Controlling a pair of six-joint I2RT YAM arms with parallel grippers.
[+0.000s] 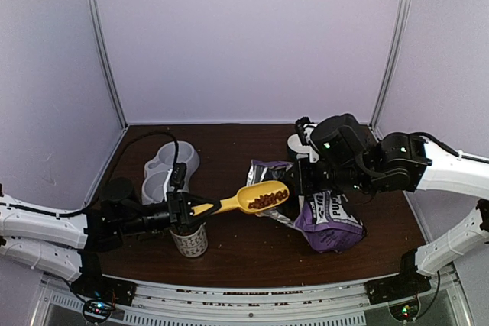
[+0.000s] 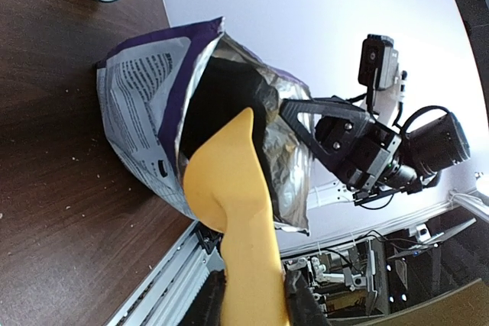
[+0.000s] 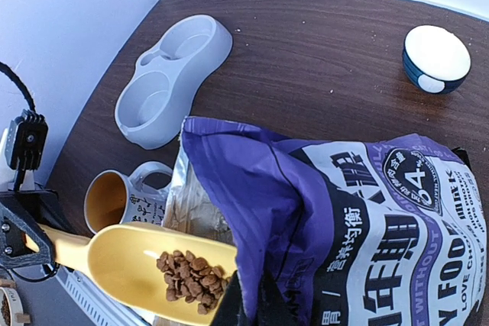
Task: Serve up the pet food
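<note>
- Kibble (image 1: 267,201) fills our yellow scoop (image 1: 237,203) at the mouth of the puppy food bag (image 1: 330,225).
- Our left gripper (image 1: 186,208) clasps its handle, scoop pointing right; the grey double bowl (image 1: 164,169) lies just behind that gripper.
- Our right gripper (image 3: 244,305) pinches the bag's edge.

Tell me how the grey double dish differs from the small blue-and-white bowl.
The grey double dish is long with two hollows; the blue-and-white bowl is round with one. The dish is plain grey; the bowl is dark blue with white patches. Both stand upright and empty.
</note>
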